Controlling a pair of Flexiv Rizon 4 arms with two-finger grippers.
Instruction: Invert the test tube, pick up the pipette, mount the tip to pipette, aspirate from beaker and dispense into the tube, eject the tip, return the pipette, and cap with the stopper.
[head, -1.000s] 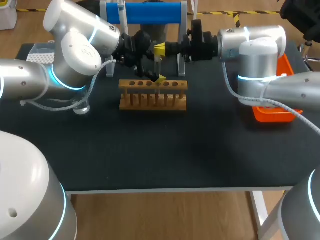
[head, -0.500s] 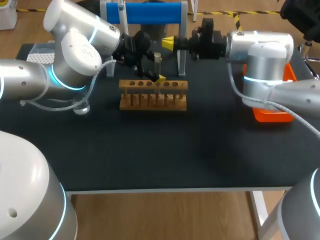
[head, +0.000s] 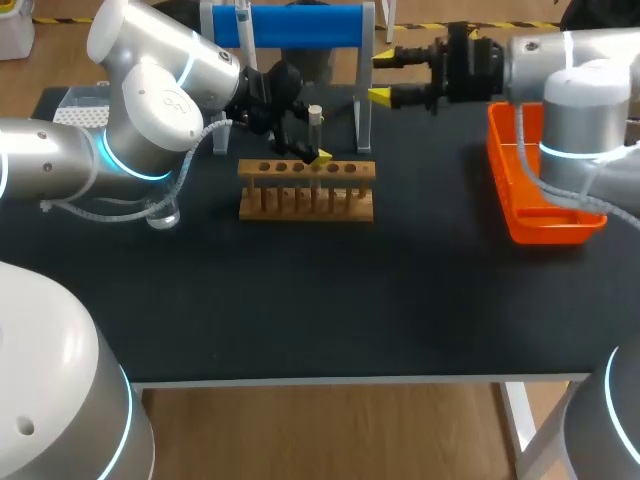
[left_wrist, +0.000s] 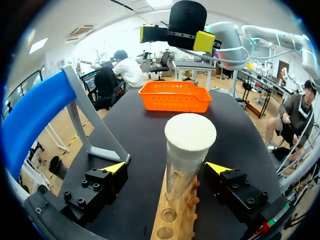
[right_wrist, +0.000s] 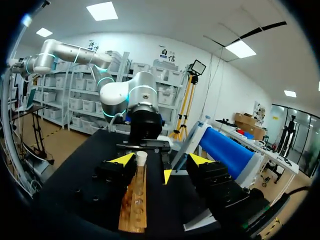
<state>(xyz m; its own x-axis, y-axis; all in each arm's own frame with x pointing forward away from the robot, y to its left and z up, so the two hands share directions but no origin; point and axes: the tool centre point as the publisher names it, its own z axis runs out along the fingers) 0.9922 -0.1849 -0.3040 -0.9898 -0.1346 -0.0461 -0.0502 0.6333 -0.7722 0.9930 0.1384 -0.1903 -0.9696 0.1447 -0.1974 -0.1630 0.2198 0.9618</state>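
In the head view, the left arm (head: 150, 100) is hiding part of a white box (head: 78, 105). The left wrist view is showing what the head view cannot: the fingers are standing spread, with the test tube (left_wrist: 186, 165) between them and a gap on at least one side. The tube is standing upright in the wooden rack (head: 306, 190), with the white stopper (left_wrist: 190, 132) sitting in its mouth. The rack is resting on the black table (head: 320, 300), in front of the blue stand (head: 290, 25). The right gripper (head: 382, 77) is hanging apart from the tube, fingers spread and holding nothing. The right arm (head: 575, 110) is partly covering the orange tray (head: 545, 225).
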